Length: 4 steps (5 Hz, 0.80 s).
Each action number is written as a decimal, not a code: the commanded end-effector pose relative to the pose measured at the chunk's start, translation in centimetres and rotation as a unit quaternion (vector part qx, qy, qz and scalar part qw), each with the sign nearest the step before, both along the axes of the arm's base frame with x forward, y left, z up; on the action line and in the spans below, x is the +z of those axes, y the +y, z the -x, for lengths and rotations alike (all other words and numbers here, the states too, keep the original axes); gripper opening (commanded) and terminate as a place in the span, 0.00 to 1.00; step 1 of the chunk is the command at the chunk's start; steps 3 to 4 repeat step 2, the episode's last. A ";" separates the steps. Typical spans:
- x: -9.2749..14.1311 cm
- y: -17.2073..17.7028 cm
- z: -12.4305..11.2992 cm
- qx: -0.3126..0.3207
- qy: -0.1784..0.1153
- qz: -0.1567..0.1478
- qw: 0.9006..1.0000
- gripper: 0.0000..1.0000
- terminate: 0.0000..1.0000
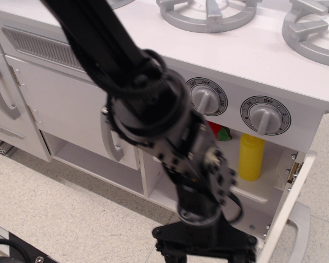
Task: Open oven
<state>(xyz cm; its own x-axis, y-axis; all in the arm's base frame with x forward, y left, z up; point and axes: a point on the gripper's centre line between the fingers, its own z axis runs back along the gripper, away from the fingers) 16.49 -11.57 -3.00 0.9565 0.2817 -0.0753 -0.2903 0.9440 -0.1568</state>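
The silver-grey toy oven (274,181) stands open. Its door (289,211) is swung far out at the lower right and shows almost edge-on, with the bar handle (299,230) on its outer side. My black arm crosses the middle of the view. My gripper (205,257) is at the bottom edge, in front of the oven opening and left of the door. Its fingers (164,253) stand wide apart and hold nothing; their tips run out of frame.
Inside the oven stand a yellow bottle (251,156) and a red item (216,131). Two control knobs (265,115) show above it, burners (208,13) on the top. Grey cabinet doors with loop handles (111,143) are to the left. The floor is speckled.
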 end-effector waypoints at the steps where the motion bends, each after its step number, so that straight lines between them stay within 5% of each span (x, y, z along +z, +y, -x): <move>1: 2.7 -2.7 0.7 -0.078 -0.041 0.011 0.996 1.00 0.00; 2: 2.7 -2.7 0.7 -0.078 -0.041 0.011 0.996 1.00 1.00; 4: 2.7 -2.7 0.7 -0.078 -0.041 0.011 0.996 1.00 1.00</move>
